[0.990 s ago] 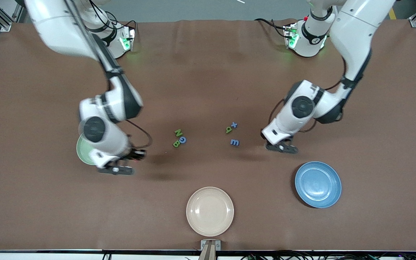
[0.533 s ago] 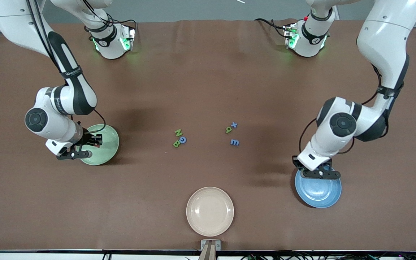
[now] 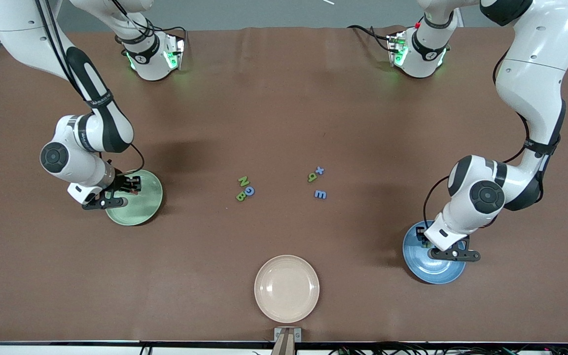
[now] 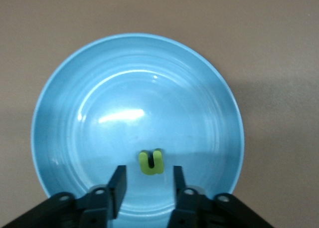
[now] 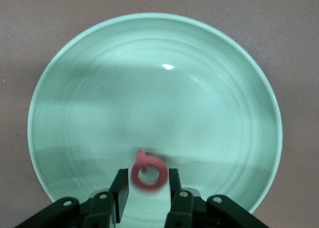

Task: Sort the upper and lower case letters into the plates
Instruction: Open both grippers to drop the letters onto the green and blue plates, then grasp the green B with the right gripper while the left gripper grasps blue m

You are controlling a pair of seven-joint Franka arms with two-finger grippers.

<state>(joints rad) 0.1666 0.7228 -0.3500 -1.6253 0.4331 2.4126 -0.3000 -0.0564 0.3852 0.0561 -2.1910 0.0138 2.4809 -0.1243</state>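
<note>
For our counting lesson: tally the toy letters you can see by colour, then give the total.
Green: 4 – N, B, looped letter, n
Blue: 3 – G, x, m
Pink-red: 1 – Q
Total: 8

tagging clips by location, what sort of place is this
Probably a robotics lab bench: two arms bolted to a brown-covered table, a metal frame at its corners, and toy letters like the green N plus a blue plate.

A: Non-task stuff?
B: 1 beige-cream plate (image 3: 287, 288), upright, sitting w/ nothing in it on brown worktop (image 3: 284, 98), nearest the front cam, approx. midway btwn both ends.
A: Else?
B: Nope.
</note>
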